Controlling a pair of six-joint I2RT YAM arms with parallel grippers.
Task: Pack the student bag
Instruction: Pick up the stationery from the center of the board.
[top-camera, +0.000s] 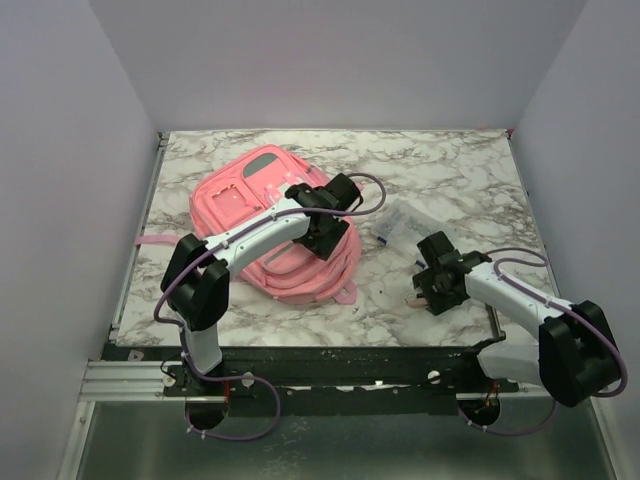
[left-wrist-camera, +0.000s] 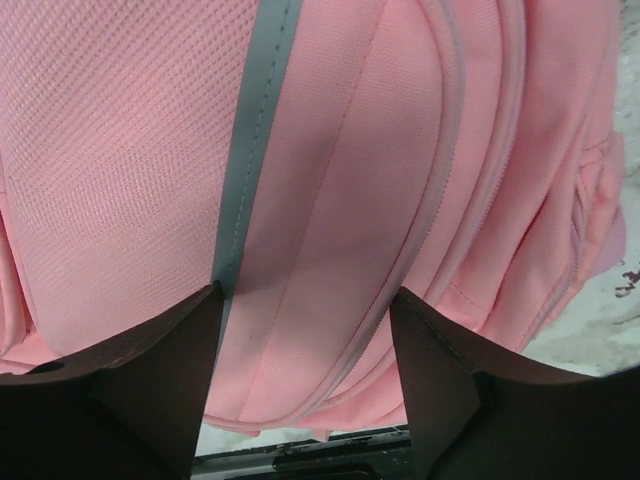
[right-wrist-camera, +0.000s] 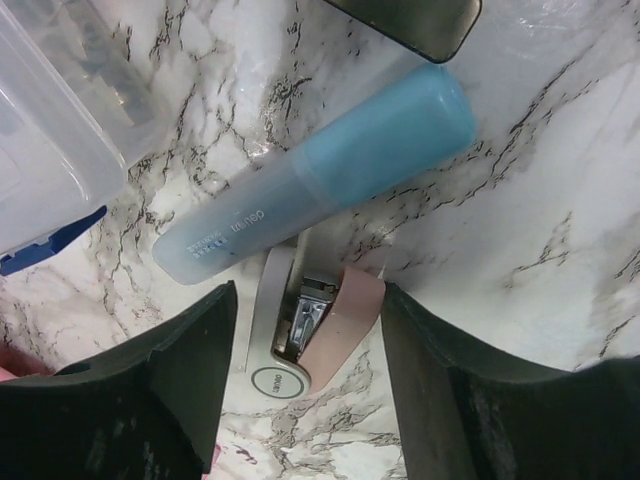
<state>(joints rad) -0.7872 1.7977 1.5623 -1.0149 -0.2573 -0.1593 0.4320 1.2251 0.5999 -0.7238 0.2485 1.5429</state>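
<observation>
left wrist, left hand (left-wrist-camera: 307, 293) spread over student bag (left-wrist-camera: 120, 150)

Count for you, per kind:
- Student bag (top-camera: 225, 205): one, pink.
- Blue cylindrical tube (right-wrist-camera: 320, 175): one.
- Small stapler (right-wrist-camera: 310, 320), pink and white: one.
- Clear plastic case (right-wrist-camera: 50, 130): one, only partly inside the right wrist view.
- Dark flat item (right-wrist-camera: 410, 22): one, cut off at the frame edge, so you can't tell its kind.
- Arms: two, left arm (top-camera: 250, 235) and right arm (top-camera: 510, 290).
- Marble-patterned worktop (top-camera: 450, 170): one.
</observation>
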